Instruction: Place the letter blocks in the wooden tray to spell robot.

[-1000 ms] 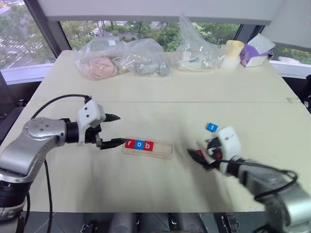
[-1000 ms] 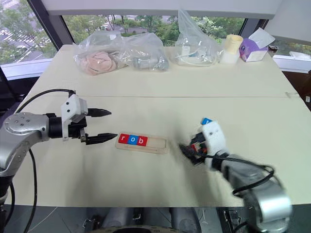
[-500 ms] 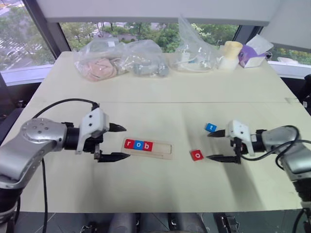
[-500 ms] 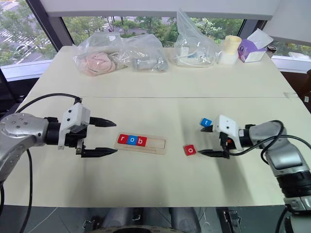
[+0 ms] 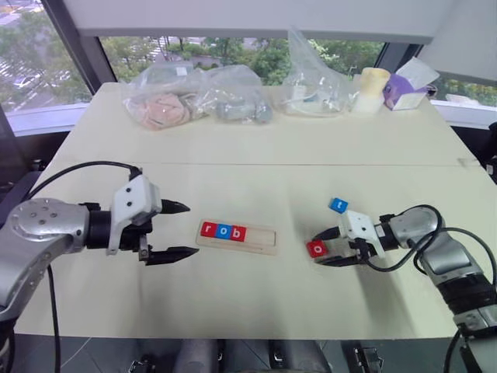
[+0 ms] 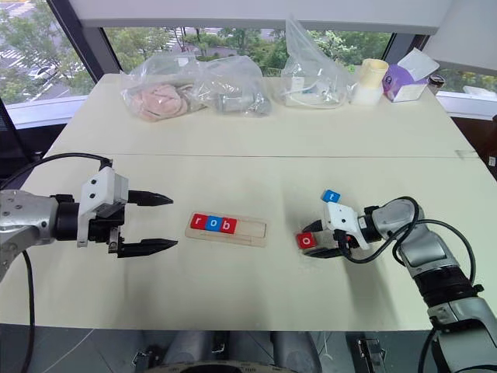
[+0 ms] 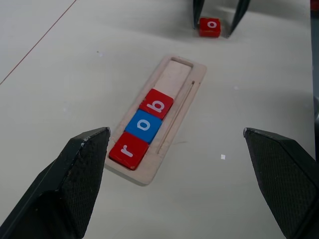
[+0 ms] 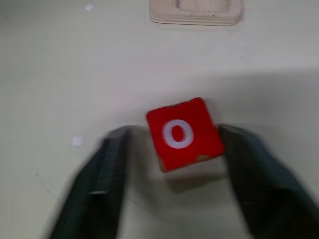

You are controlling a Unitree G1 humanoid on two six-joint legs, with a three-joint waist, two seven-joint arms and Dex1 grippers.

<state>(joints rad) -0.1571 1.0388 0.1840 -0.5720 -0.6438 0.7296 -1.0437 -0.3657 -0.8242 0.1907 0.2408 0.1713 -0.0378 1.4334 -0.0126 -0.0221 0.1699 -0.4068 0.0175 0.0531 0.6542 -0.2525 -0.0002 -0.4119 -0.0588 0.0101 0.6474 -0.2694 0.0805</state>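
Left eye view: saw the long pale wooden tray at the centre of the frame, flat on the cream table. Counted three small square letter blocks in its left part, side by side and touching: a red r block, a blue o block and a red b block. Found the right part of the groove bare. Saw a red o block on the table to the right of the tray, well apart from it, and a blue t block a little above and to the right of that one.

Saw the right gripper low over the table with its two black fingers spread on either side of the red o block, not pinching it; fingers blurred in the right wrist view. Saw the left gripper just left of the tray, fingers spread wide, holding nothing. Noted clear plastic bags along the top of the frame.
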